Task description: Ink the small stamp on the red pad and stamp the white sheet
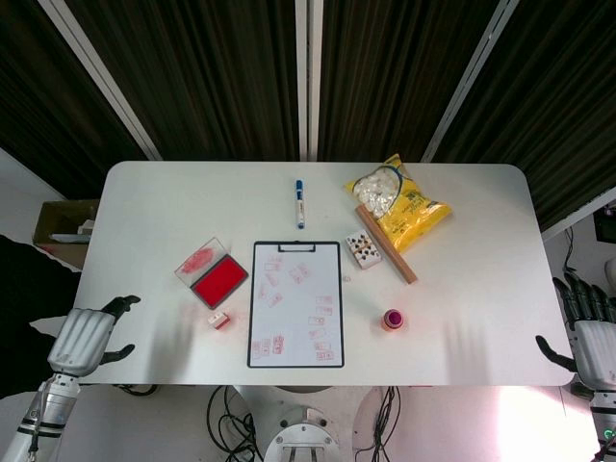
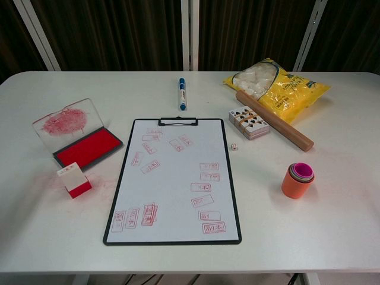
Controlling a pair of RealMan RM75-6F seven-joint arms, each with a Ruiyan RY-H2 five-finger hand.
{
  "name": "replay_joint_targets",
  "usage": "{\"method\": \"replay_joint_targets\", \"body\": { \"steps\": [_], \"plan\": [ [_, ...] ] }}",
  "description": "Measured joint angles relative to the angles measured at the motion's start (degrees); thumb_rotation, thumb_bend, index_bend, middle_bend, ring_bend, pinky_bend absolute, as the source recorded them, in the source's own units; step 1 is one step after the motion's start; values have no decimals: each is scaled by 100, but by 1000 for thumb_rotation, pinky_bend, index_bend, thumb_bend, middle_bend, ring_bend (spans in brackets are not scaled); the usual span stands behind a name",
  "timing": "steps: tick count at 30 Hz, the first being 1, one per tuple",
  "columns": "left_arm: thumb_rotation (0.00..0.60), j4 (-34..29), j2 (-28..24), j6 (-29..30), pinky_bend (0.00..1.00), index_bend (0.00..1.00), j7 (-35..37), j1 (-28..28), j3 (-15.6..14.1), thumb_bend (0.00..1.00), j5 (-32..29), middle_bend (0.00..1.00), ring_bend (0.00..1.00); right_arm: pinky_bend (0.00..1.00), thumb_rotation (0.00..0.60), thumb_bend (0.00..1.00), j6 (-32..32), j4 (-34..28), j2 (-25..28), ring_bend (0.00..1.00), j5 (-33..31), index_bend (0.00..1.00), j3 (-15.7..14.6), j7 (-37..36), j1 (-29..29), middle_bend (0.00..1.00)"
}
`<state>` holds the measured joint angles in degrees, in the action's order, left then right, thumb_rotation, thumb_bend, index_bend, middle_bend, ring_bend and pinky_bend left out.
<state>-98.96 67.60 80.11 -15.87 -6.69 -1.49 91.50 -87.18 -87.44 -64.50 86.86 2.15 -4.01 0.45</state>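
I see my left hand (image 1: 85, 339) with fingers apart, holding nothing, at the table edge | right hand (image 1: 589, 339) the same | small red-and-white block stamp (image 2: 74, 180) stands just beside the open red ink pad (image 2: 87, 146), handy for inking | white sheet on black clipboard (image 2: 174, 178) right of the pad.

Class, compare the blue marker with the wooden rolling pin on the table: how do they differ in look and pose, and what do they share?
The blue marker is thin, blue and white, while the wooden rolling pin is thicker, longer and plain brown wood. The marker lies alone above the clipboard, pointing straight away from the robot; the rolling pin lies diagonally against the yellow bag, beside the card deck. Both are rod-shaped, lie flat, and no hand touches either.
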Motion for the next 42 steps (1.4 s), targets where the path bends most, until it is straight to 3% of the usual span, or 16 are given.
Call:
{"method": "replay_joint_targets", "body": {
  "steps": [5,15,31,42],
  "plan": [
    [600,154,600,-101,851,259,-671,-134,90,54,-48,366,687,0,600,159,-36,10,33,0,-44,0,17,-65,-38,0],
    [600,543,1524,-371,751,253,-858,-385,155,53,-98,361,563,0,600,176,-47,101,-22,0,-62,0,32,-115,-55,0],
    [600,1238,2472,-795,727,252,-946,-812,412,53,-547,363,549,0,600,187,-24,123,-22,0,-135,0,79,-132,-62,0],
    [600,1530,2832,-911,731,252,-869,-983,485,53,-790,365,549,0,600,188,-1,170,-5,0,-145,0,82,-184,-66,0]
  ]
}}
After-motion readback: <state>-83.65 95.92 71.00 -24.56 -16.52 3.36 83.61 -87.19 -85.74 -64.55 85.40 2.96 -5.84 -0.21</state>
